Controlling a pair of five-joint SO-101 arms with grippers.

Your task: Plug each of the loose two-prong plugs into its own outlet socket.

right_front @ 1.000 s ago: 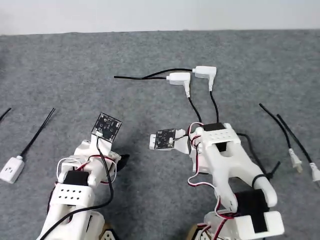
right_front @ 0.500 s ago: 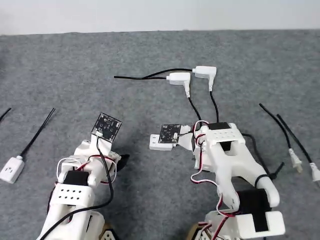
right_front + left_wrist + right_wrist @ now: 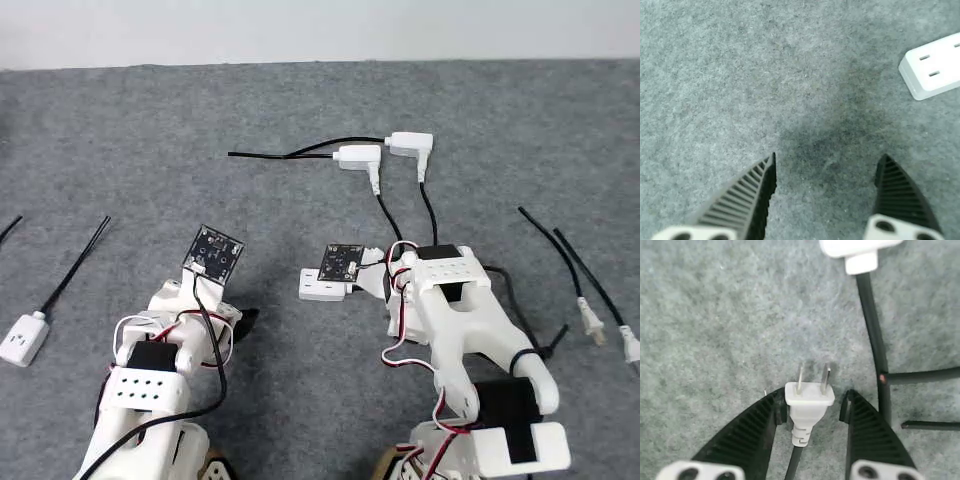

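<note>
I am looking over two white moulded plastic arms, the left arm [image 3: 150, 390] and the right arm [image 3: 460, 330], each carrying black servo blocks and trailing looped red, white and black wires. A small black square circuit board [image 3: 213, 252] is riding on the left wrist, and another [image 3: 342, 263] on the right. The left pincer [image 3: 829, 165] and the right pincer [image 3: 815, 400] are showing black, ribbed, tapering fingers on white bases with round screw holes.

The place looks like a robotics lab bench. 2 white printed arms [image 3: 150, 385] with bare wiring and uncased camera boards [image 3: 213, 252] stand at the near edge of a grey felt mat [image 3: 150, 130]. Cut-off cords with plugs [image 3: 590, 322] and socket blocks [image 3: 22, 338] lie scattered on the mat. A plain pale wall [image 3: 300, 30] runs along its far edge.
</note>
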